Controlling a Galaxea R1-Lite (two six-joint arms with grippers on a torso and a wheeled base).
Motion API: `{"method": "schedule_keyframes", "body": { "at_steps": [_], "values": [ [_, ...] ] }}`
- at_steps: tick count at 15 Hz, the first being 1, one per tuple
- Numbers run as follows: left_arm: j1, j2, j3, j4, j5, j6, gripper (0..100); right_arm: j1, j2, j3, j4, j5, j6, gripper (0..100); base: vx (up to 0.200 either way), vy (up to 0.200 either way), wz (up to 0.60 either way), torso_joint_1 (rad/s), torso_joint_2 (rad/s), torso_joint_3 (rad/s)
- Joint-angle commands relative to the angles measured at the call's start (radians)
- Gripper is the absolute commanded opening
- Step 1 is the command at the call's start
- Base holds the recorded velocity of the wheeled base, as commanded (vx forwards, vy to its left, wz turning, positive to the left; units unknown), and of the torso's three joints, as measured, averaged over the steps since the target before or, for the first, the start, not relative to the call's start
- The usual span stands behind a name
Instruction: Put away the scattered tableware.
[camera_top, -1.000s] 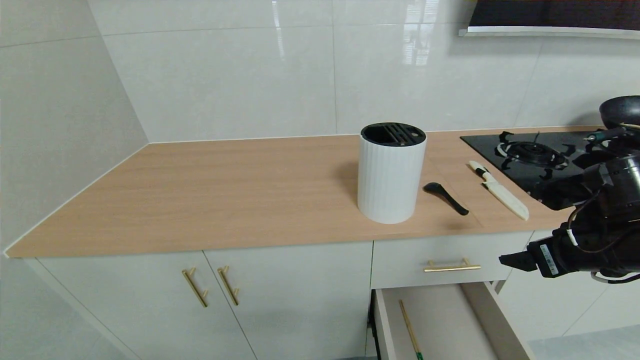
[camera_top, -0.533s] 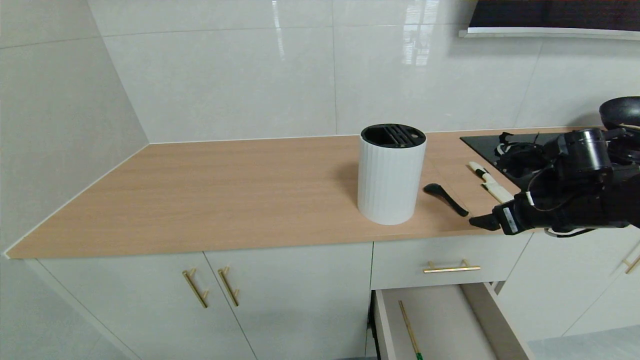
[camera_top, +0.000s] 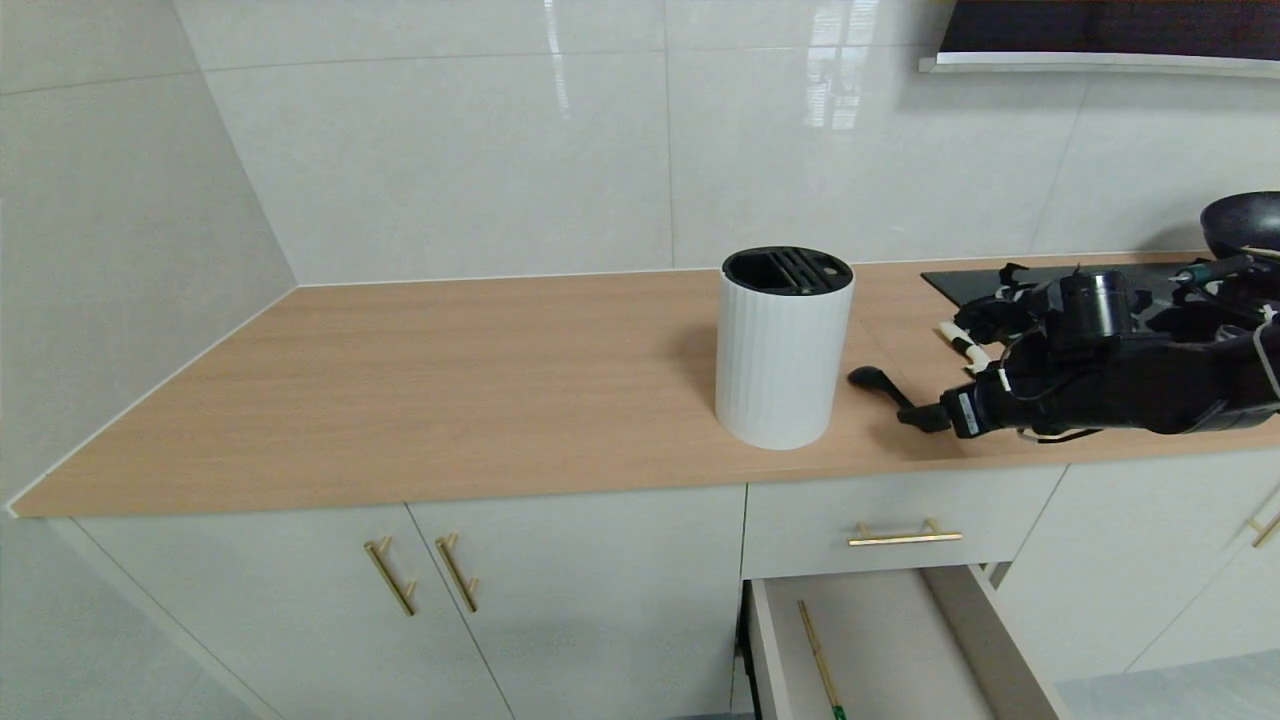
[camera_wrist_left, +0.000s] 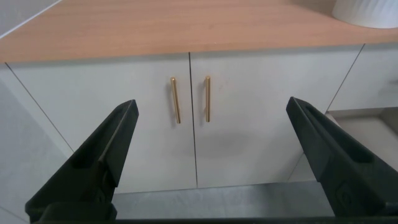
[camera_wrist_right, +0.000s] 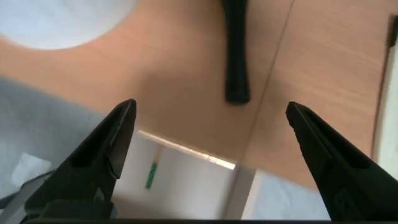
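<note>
**Supervisor:** How far had the tidying got at the time of inspection?

**Inspector:** Not far, in my judgement. One chopstick (camera_top: 820, 655) lay in the open drawer (camera_top: 965, 620) below the counter (camera_top: 450, 390). The black spoon (camera_top: 878, 383) and the white knife (camera_top: 960, 343) were both on the counter, so at least two pieces were not yet put away. Neither arm carried anything.

**Supervisor:** State of the end effectors?

**Inspector:** The right gripper (camera_top: 925, 417) hovered low over the counter at the spoon's handle end, with its fingers spread wide and closed on nothing. The left gripper (camera_wrist_left: 211, 104) was likewise spread and unloaded, facing the cabinet doors (camera_wrist_left: 189, 112) under the counter.

**Supervisor:** Position and lie of the spoon?

**Inspector:** It lay flat, just beside the white holder (camera_top: 782, 350), between the holder and the knife. Its long axis ran diagonally. The bowl pointed back toward the holder and the handle pointed toward the counter's front edge, on the stove (camera_top: 1000, 285) side. In the right wrist view the handle's tip (camera_wrist_right: 236, 93) sat roughly midway between the spread fingers, slightly ahead of them.

**Supervisor:** And the knife?

**Inspector:** Its handle end pointed toward the back wall, near the stove. The arm covered the blade, so I could not confirm its full line.
</note>
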Motion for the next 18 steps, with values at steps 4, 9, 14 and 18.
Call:
{"method": "schedule_keyframes", "body": {
  "at_steps": [4,9,14,18],
  "values": [
    [0.0,0.001,0.0,0.0,0.0,0.0,100,-0.019,0.06,-0.017,-0.026,0.033,0.031,100,0.0,0.0,0.0,0.0,0.0,0.0],
    [0.0,0.001,0.0,0.0,0.0,0.0,100,0.001,0.106,-0.018,-0.091,0.032,0.039,100,0.0,0.0,0.0,0.0,0.0,0.0],
    [0.0,0.001,0.0,0.0,0.0,0.0,100,0.009,0.137,-0.02,-0.122,0.032,0.04,100,0.0,0.0,0.0,0.0,0.0,0.0],
    [0.0,0.001,0.0,0.0,0.0,0.0,100,0.007,0.142,-0.018,-0.176,0.032,0.076,100,0.0,0.0,0.0,0.0,0.0,0.0]
  ]
}}
